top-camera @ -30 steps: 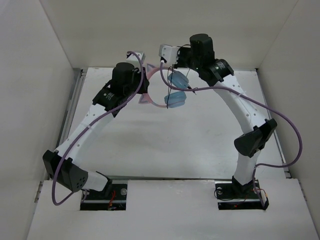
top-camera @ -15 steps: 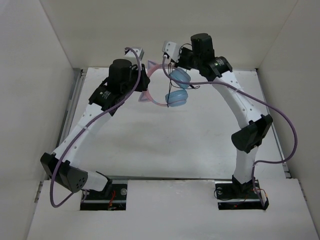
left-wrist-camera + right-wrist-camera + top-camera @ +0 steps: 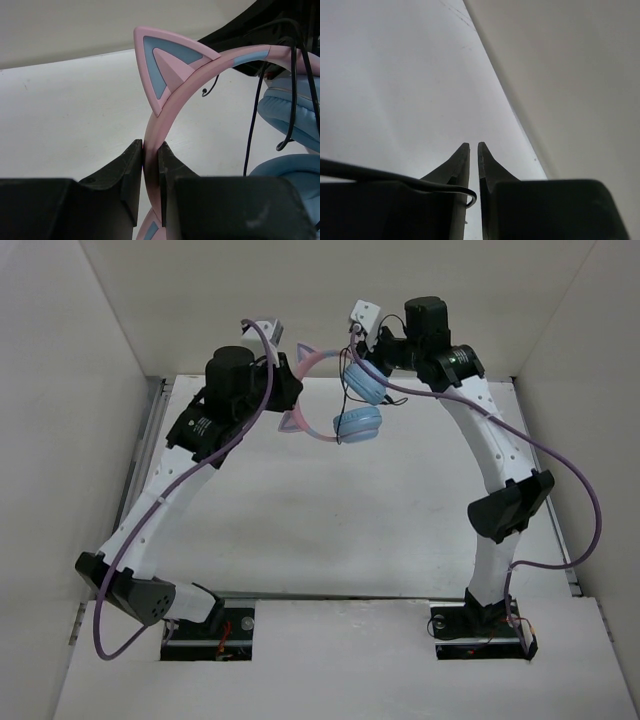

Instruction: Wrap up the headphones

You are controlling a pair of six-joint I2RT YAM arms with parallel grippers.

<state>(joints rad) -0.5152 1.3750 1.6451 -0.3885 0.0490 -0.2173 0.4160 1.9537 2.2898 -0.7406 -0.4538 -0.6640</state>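
Observation:
The headphones hang in the air above the back of the table: pink cat-ear headband, two light blue ear cups, thin black cable. My left gripper is shut on the headband, just below one cat ear; an ear cup and the cable hang to its right. My right gripper is above the ear cups. Its jaws stand almost closed, and the black cable crosses one finger and hooks into the slit between them.
White walls enclose the table on the left, back and right; the right gripper is close to the back wall. Thick purple robot cables loop beside both arms.
The left arm has lifted the headphones higher and toward the back wall. The right gripper has mainly turned, and the cable is still beside the ear cups.

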